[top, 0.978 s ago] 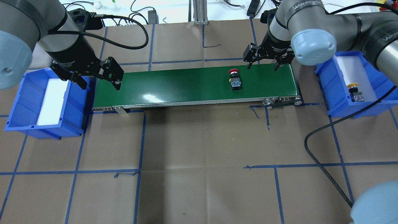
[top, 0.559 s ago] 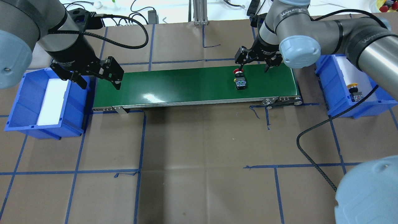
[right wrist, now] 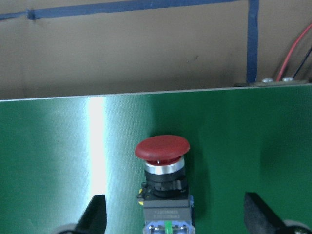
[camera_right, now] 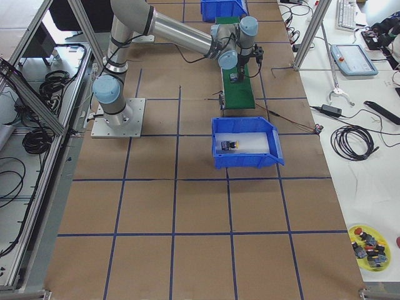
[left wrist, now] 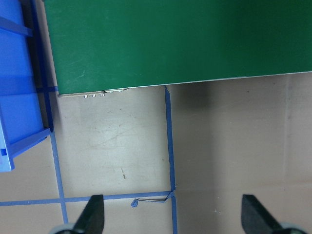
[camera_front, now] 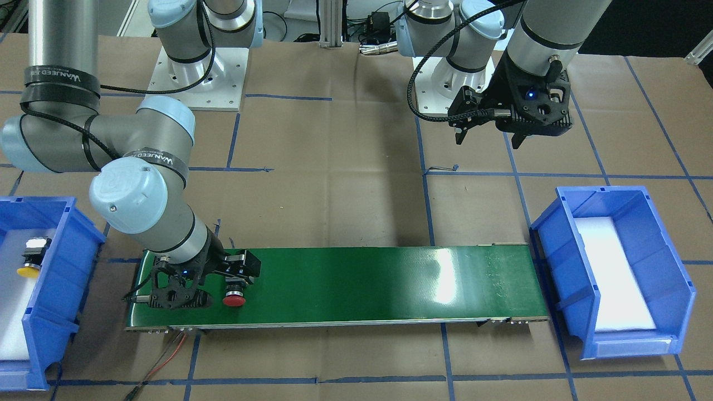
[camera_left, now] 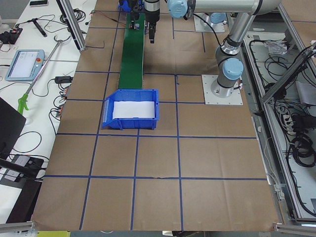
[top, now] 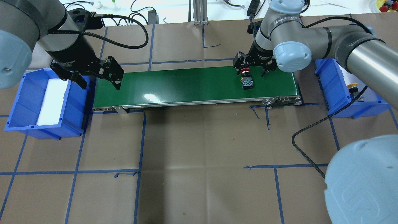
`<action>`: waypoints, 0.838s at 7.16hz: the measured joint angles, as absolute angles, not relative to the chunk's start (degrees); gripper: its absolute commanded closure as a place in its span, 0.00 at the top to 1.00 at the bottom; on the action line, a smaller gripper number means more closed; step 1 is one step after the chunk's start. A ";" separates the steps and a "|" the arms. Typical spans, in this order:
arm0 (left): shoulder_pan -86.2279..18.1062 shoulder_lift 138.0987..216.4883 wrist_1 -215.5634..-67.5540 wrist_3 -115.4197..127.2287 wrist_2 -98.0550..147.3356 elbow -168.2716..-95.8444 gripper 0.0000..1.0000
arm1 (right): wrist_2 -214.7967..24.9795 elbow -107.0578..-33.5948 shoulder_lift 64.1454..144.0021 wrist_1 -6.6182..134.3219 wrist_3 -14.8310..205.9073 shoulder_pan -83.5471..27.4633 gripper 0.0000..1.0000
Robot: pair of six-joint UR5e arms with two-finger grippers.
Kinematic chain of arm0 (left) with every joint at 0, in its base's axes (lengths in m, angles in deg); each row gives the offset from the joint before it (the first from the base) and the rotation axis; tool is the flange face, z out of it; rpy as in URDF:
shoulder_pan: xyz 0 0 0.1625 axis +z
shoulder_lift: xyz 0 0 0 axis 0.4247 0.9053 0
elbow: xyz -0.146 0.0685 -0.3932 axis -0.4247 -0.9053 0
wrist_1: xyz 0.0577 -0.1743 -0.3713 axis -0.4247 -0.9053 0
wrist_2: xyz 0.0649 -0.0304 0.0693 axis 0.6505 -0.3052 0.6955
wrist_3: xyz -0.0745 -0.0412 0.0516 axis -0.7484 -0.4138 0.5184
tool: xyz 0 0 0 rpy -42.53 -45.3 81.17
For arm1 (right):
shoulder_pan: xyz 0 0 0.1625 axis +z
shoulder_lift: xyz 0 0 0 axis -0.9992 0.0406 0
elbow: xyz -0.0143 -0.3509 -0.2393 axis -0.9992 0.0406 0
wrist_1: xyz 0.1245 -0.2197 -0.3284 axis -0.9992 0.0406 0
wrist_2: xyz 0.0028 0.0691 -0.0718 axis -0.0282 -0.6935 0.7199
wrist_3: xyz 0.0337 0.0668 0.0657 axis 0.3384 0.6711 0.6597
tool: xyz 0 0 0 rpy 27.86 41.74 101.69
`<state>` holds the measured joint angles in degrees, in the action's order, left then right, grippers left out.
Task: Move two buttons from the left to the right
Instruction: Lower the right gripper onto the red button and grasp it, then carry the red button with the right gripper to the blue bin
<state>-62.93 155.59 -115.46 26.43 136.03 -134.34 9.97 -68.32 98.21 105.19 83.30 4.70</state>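
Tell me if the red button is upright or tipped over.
Tipped over: the red button lies on its side on the green belt, cap facing sideways.

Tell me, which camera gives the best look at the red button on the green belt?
The right wrist-mounted view: the red button fills the middle, cap, silver collar and black body sharp. Overhead and front-facing views show it small, at the open right tool; side views give a speck, left wrist view nothing.

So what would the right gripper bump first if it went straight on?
Probably the red button centred under the open right gripper; its fingers might straddle it and reach the green belt.
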 measured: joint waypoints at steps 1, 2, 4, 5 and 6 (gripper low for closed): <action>-62.93 155.59 -115.46 26.44 136.04 -134.34 1.00 | 10.26 -68.53 97.56 105.22 83.25 4.70 0.99; -62.93 155.62 -115.46 26.43 136.04 -134.34 1.00 | 10.49 -68.63 96.98 105.25 83.22 4.70 0.86; -62.93 155.65 -115.46 26.44 136.02 -134.34 1.00 | 12.16 -68.57 96.33 105.20 83.21 4.65 0.07; -62.93 155.64 -115.45 26.41 136.02 -134.34 1.00 | 14.23 -68.41 96.48 104.57 82.99 4.57 0.05; -62.93 155.64 -115.45 26.38 136.04 -134.31 1.00 | 16.52 -68.30 96.76 103.76 82.19 4.41 0.04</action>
<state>-62.93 155.64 -115.45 26.38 136.04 -134.31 16.52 -68.30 96.76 103.76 82.19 4.41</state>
